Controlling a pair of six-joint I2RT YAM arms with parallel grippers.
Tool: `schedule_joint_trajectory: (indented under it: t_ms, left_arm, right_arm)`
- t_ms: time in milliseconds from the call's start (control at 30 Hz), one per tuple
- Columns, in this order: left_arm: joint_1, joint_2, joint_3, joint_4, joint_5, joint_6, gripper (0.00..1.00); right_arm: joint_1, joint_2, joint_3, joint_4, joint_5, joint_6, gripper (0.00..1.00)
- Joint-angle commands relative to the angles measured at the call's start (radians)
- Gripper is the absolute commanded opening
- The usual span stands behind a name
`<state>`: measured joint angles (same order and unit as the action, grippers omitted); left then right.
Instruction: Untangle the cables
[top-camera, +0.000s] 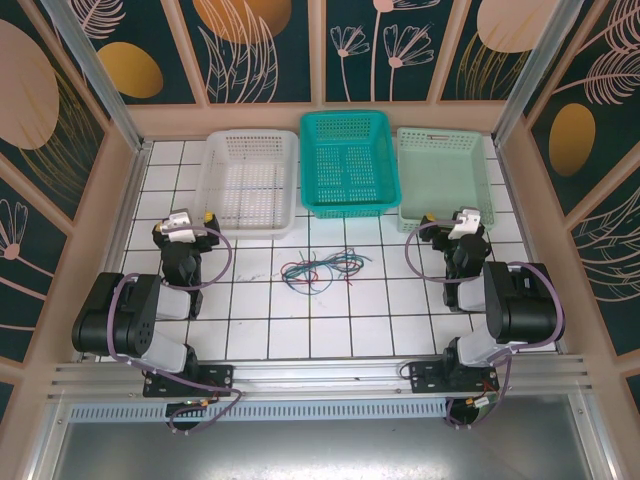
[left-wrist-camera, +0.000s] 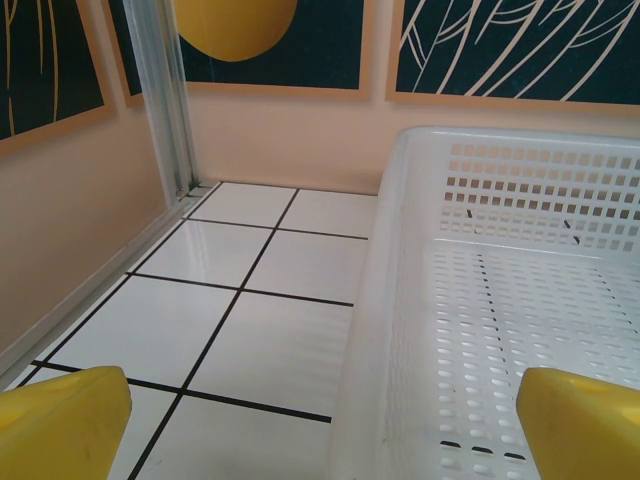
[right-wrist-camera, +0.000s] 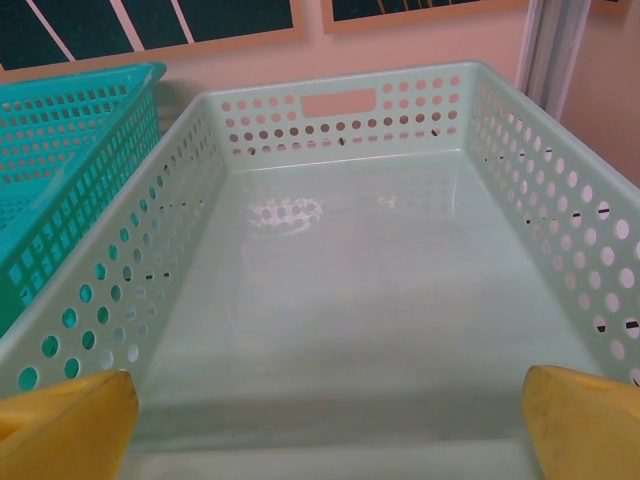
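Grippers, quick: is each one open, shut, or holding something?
Left gripper: open, holding nothing.
Right gripper: open, holding nothing.

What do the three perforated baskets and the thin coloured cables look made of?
The white basket, teal basket and pale green basket: likely moulded plastic, glossy, with regular hole grids. The thin red, green and blue cables: probably plastic-coated wire, curling loosely.

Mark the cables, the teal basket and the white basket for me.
cables (top-camera: 320, 268), top view, middle of the tangle
teal basket (top-camera: 347, 165), top view, its bare floor
white basket (top-camera: 250, 178), top view, its bare floor
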<state>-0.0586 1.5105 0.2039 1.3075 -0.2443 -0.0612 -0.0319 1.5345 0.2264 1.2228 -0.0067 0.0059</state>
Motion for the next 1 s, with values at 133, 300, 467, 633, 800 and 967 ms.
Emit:
schedule_joint_trajectory:
  t_ms: [133,300,467,633,800,967]
  left_arm:
    - [0.005,0.013,0.011,0.010,-0.004,-0.003,0.99]
    - [0.005,0.012,0.012,0.011,-0.003,-0.004,0.99]
    - [0.006,0.014,0.012,0.009,-0.004,-0.004,0.99]
    - [0.005,0.013,0.012,0.010,-0.004,-0.003,0.99]
    - [0.005,-0.009,0.012,-0.002,-0.037,-0.012,0.99]
    - [0.005,-0.236,0.164,-0.541,-0.140,-0.088,0.99]
  right_arm:
    - [-0.007,0.005,0.013,0.011,-0.029,0.010,0.98]
    - [-0.009,0.004,0.021,-0.003,-0.042,0.008,0.99]
    - [-0.011,0.003,0.021,-0.003,-0.045,0.009,0.99]
    - [-0.011,0.003,0.022,-0.003,-0.045,0.008,0.99]
    - [-0.013,0.002,0.021,-0.003,-0.049,0.011,0.96]
    - [-0.013,-0.126,0.199,-0.468,0.016,0.092,0.95]
